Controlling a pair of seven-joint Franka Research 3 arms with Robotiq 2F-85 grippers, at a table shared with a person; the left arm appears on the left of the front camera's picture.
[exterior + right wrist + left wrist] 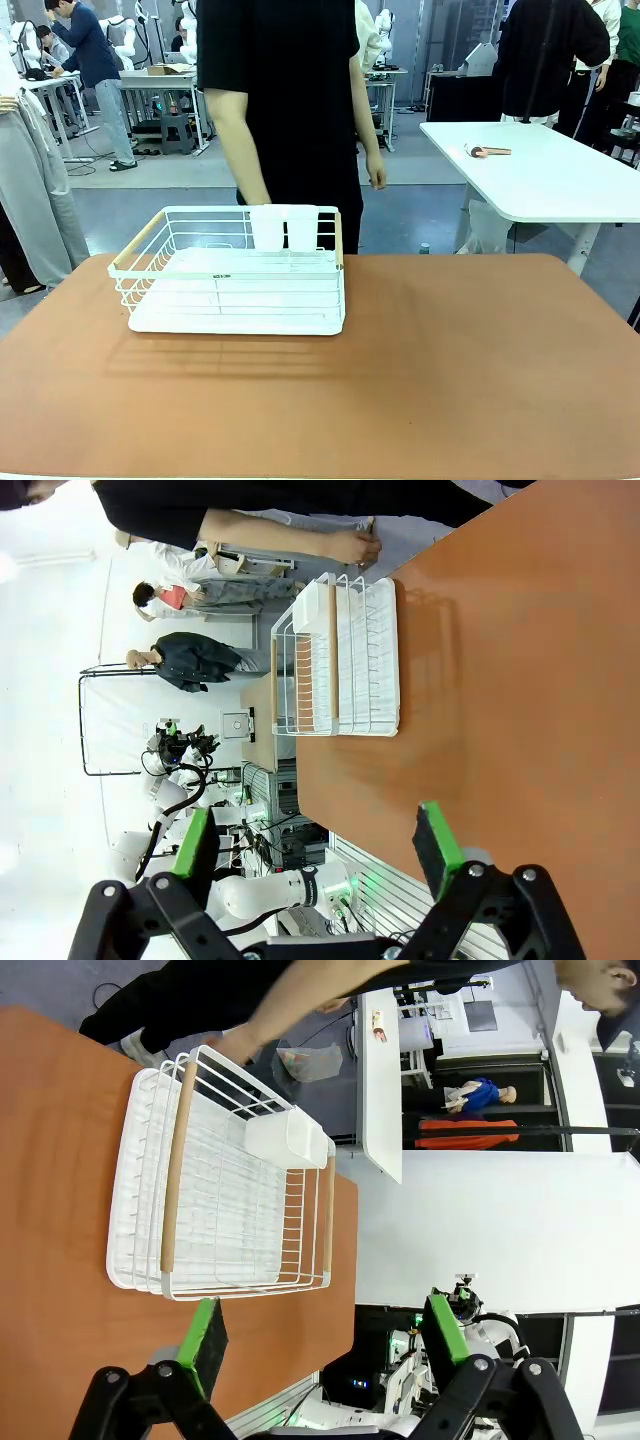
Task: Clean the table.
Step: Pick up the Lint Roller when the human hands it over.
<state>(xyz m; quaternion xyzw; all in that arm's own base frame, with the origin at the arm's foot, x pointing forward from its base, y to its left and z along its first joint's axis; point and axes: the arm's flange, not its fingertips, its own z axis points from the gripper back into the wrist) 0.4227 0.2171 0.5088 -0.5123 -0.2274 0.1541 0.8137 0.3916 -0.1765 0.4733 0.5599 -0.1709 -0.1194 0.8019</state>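
Observation:
The table (pixel 450 360) has a matte reddish-brown top, seen also in the left wrist view as the table (pixel 50 1160) and in the right wrist view as the table (pixel 520 680). On its far left stands a white wire basket (pixel 235 272) with wooden handles and a white holder clipped to its far wall. My left gripper (pixel 325 1345) hangs open above the table's near edge, with the basket (pixel 225 1205) ahead of it. Also open, my right gripper (pixel 315 850) is held high, well away from the basket (pixel 340 660). Nothing sits between either pair of fingers.
A person in a black shirt (pixel 290 100) stands at the far edge behind the basket, arms hanging, one hand (pixel 376 178) near the table's back. A white table (pixel 540 170) with a small object on it stands at the back right.

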